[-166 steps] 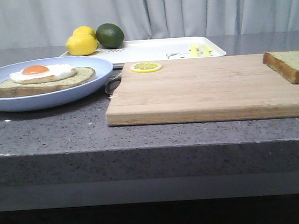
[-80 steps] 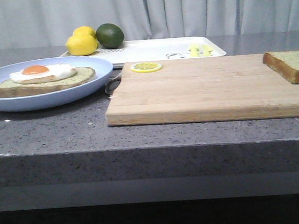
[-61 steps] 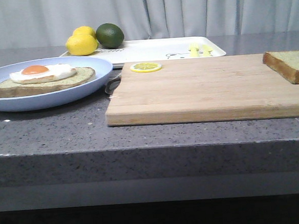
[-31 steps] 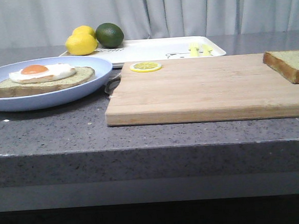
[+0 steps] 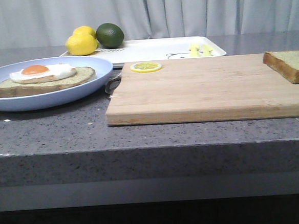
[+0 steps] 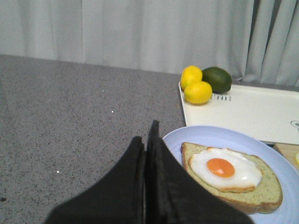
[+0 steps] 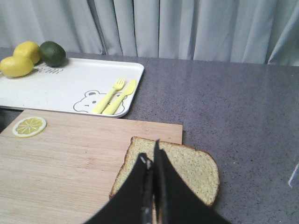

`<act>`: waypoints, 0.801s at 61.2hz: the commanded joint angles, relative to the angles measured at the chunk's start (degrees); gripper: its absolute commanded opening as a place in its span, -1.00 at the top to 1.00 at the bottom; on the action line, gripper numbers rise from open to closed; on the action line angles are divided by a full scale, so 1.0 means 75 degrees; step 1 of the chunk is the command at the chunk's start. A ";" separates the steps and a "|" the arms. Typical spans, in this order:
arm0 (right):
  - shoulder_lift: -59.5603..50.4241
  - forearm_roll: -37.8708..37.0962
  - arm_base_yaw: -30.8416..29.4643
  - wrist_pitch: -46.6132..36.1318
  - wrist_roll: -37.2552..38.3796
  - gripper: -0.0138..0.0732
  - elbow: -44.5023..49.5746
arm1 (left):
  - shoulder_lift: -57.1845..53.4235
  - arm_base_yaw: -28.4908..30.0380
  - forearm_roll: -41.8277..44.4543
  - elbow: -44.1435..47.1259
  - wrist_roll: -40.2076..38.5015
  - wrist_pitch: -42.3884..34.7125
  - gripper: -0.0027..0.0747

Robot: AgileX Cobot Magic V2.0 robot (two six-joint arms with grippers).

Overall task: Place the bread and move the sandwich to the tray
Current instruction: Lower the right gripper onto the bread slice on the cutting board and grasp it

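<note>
So the setup makes sense once you look at it; the bread sits plain on the far right end of the cutting board, my guess is it's parked there to be picked up and laid over the egg; the right gripper hangs right above it with its fingers pressed together, nothing between them. The sandwich is open-faced on the blue plate, egg on top; the left gripper hovers beside the plate's rim, fingers also closed on nothing. The tray waits behind the board, with lemons and a lime at one corner and a little yellow fork and knife near the bear drawing; the middle looks free for the sandwich, I'd say.
</note>
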 commanded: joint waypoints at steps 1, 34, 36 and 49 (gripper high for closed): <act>0.0514 0.0039 -0.0030 -0.0494 -0.0026 0.93 -0.0423 | 0.0561 -0.0009 -0.0003 -0.0502 0.0004 -0.0508 0.98; 0.0688 0.0171 -0.0030 -0.0603 -0.0026 -0.54 -0.0423 | 0.0896 -0.0009 -0.0003 -0.0522 0.0004 -0.1302 -0.44; 0.0688 0.0236 -0.0030 -0.0603 -0.0026 -0.56 -0.0423 | 0.0896 -0.0009 -0.0003 -0.0522 0.0004 -0.1302 -0.49; 0.1196 0.0295 -0.0053 -0.0203 -0.0026 -0.57 -0.0786 | 0.0896 -0.0009 -0.0003 -0.0522 0.0004 -0.1320 -0.49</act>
